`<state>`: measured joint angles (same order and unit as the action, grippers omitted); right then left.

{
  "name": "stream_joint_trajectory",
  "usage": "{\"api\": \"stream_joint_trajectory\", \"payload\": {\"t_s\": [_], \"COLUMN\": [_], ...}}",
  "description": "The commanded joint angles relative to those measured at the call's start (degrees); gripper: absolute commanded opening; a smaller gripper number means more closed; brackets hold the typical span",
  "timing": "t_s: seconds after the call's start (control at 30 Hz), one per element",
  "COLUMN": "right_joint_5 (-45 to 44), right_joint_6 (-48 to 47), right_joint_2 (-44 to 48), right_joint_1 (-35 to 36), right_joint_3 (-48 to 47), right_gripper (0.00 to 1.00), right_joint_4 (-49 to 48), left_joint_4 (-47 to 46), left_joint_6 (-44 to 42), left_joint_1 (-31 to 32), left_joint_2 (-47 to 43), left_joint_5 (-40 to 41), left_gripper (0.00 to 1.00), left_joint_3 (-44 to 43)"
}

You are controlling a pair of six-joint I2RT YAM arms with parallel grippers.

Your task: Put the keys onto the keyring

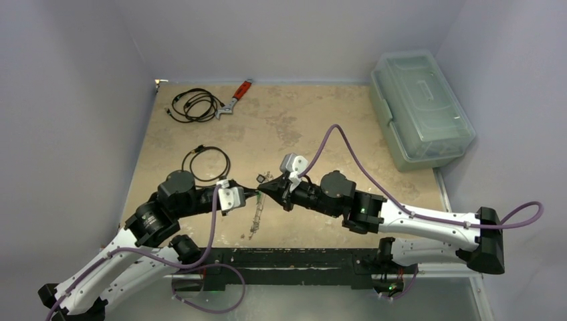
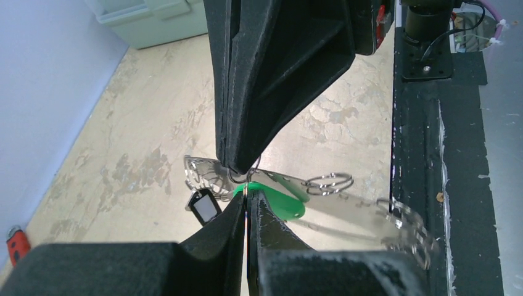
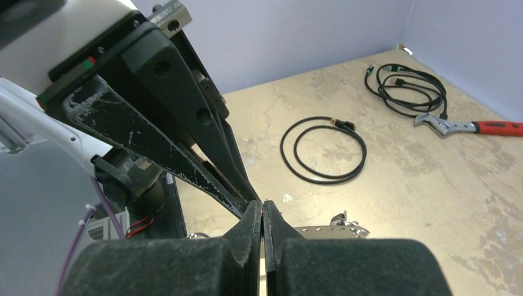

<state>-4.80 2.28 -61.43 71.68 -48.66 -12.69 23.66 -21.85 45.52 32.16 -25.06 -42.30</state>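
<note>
My left gripper (image 1: 254, 194) and right gripper (image 1: 264, 189) meet tip to tip above the table's near middle, both shut. In the left wrist view my left gripper (image 2: 248, 194) pinches a thin metal ring at the green key (image 2: 285, 202). The right gripper (image 2: 238, 165) comes down from above and pinches the same thin wire. The dark key with white (image 2: 202, 207) hangs just left. The keyring (image 2: 345, 209), grey metal with small rings dangling, stretches below and shows from above (image 1: 256, 217). In the right wrist view my right gripper (image 3: 263, 208) is shut. No blue key shows.
Two coiled black cables (image 1: 195, 105) (image 1: 206, 164) and a red-handled wrench (image 1: 235, 99) lie at the back left. A clear plastic box (image 1: 420, 107) stands at the back right. The black base rail (image 1: 294, 257) runs along the near edge.
</note>
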Motion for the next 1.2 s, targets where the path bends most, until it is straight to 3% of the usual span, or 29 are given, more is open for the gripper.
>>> {"api": "stream_joint_trajectory", "payload": {"t_s": [0.0,0.37,0.53,0.63,0.8,1.17], "right_joint_5": [1.1,0.7,-1.4,-3.1,-7.9,-8.5], "right_joint_6": [1.2,1.5,1.0,0.2,-0.6,-0.1], "right_joint_2": [-0.8,-1.9,-0.9,0.7,3.0,9.4], "right_joint_1": [0.0,-0.1,-0.3,-0.3,-0.4,-0.4], "right_joint_3": [-4.1,-3.9,-3.5,-2.8,-1.4,6.9], "right_gripper": [0.0,0.0,0.41,0.55,0.65,0.67], "right_joint_4": [1.2,1.5,2.1,2.1,3.4,-2.5], "left_joint_4": [-0.2,0.5,2.8,3.3,3.8,6.8], "left_joint_6": [-1.7,-2.8,-2.4,-1.5,0.4,11.9], "left_joint_1": [0.3,0.2,0.2,0.3,0.2,0.2], "left_joint_2": [-0.7,-0.4,2.0,3.2,5.0,15.9], "left_joint_5": [1.0,0.7,3.4,4.3,7.9,22.6], "left_gripper": [0.0,0.0,0.0,0.0,0.0,0.0], "left_joint_3": [-1.9,-3.1,-5.1,-5.7,-6.9,-14.2]}}
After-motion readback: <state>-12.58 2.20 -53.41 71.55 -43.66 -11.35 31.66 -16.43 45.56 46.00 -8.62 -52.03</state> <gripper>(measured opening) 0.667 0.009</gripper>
